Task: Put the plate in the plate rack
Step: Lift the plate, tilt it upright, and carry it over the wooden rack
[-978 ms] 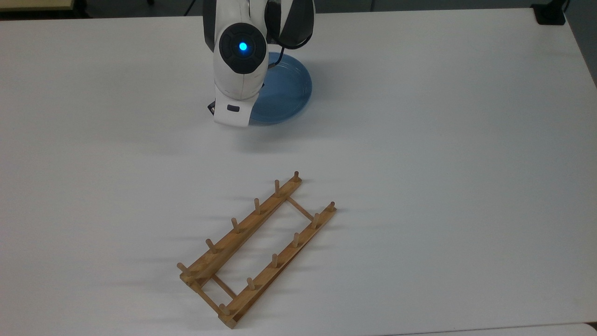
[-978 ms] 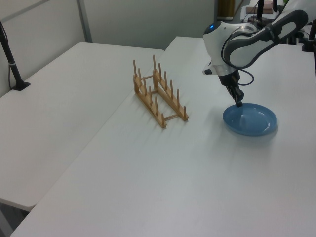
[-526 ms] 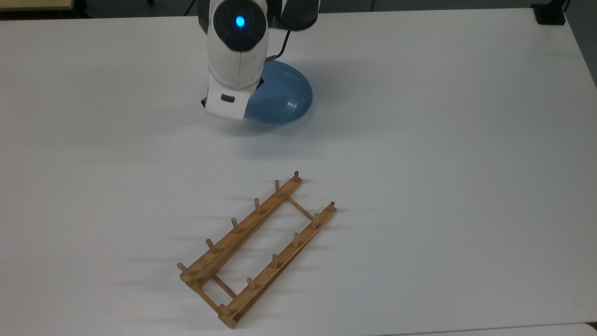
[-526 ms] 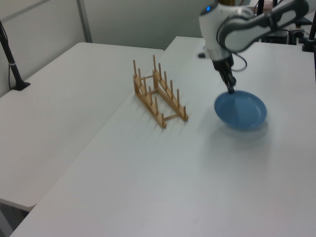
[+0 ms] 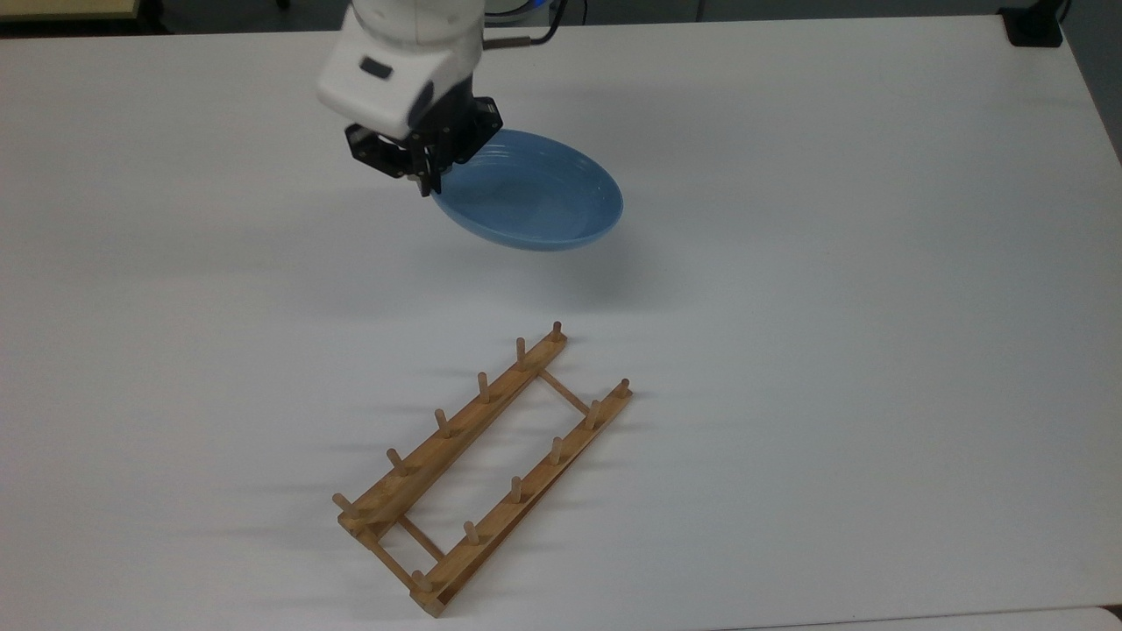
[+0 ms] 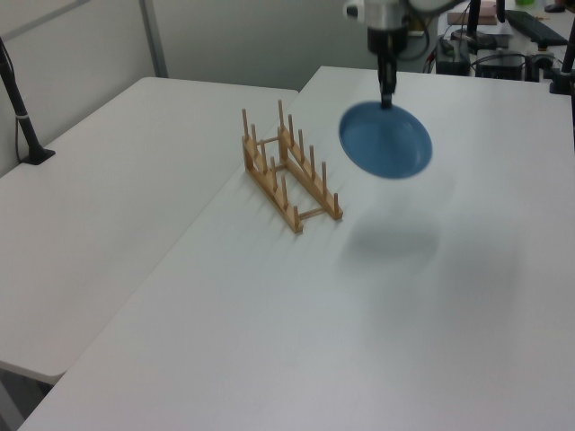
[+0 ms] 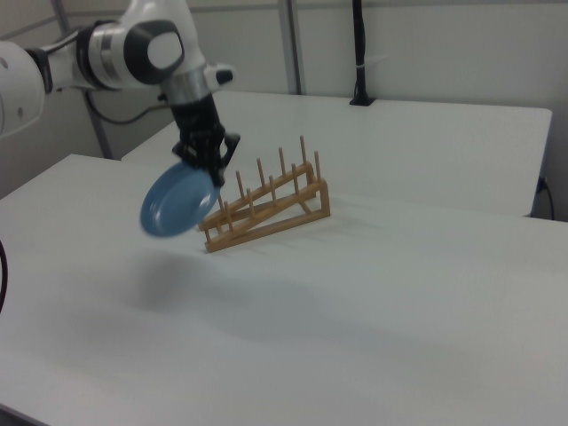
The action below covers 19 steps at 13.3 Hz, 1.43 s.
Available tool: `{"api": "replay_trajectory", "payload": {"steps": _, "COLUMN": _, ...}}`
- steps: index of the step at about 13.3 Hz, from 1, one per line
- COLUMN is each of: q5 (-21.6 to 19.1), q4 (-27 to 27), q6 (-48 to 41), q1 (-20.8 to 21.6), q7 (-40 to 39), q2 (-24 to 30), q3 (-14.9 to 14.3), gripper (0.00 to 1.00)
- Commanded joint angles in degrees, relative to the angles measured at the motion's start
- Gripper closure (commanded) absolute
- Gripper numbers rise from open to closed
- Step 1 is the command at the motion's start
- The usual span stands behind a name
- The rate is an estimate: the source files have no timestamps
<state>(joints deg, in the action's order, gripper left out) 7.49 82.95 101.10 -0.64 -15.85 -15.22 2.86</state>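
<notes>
The hand is closed on the rim of the plate, pinching it at the edge nearest the arm. In the left view the hand points straight down and grips the top of the plate, which hangs below it, tilted steeply with its hollow side showing. In the right view the hand clasps the upper edge of the plate, and the blue disc slopes down toward the right view's left.

The plate is lifted clear of the tabletop; a soft shadow lies on the white surface beneath it in the left view and the right view.

The plate rack stands on the tabletop apart from the plate, nearer the bottom of the top view, lying slantwise with its two rails joined by thin crossbars and upright pegs along each rail. In the left view the plate rack is at the left view's left of the plate, with a gap between them. In the right view the plate rack sits just behind the plate, its pegs rising toward the right view's right, and the plate's edge overlaps its low end in that line of sight.

A black post stands clamped at the far edge of a second table in the right view.
</notes>
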Motion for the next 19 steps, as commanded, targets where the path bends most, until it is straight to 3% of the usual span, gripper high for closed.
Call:
{"api": "replay_trajectory", "payload": {"steps": 1, "q5": -0.64, "q4": -2.44, "q6": 11.79, "q1": 0.03, "q7": 12.65, "q2": -0.07, "q3": -0.84, "gripper": 1.0}}
{"api": "replay_trajectory", "payload": {"steps": 4, "q5": 0.59, "q4": -2.44, "q6": 21.83, "q1": 0.11, "q7": 20.05, "q2": -0.33, "q3": -2.5, "gripper": 1.0}}
{"api": "replay_trajectory", "payload": {"steps": 6, "q5": 4.35, "q4": -2.18, "q6": 27.37, "q1": 0.03, "q7": 26.55, "q2": -0.77, "q3": -2.51, "gripper": 1.0}}
{"api": "replay_trajectory", "payload": {"steps": 9, "q5": 12.69, "q4": -1.04, "q6": 32.48, "q1": 0.55, "q7": 35.86, "q2": -1.12, "q3": -2.51, "gripper": 1.0}}
{"api": "replay_trajectory", "payload": {"steps": 14, "q5": 30.98, "q4": 3.53, "q6": 33.45, "q1": 3.36, "q7": 49.5, "q2": -2.18, "q3": -2.07, "gripper": 1.0}}
{"api": "replay_trajectory", "payload": {"steps": 19, "q5": 37.84, "q4": 3.97, "q6": 36.43, "q1": 4.77, "q7": 56.08, "q2": -5.25, "q3": -1.98, "gripper": 1.0}}
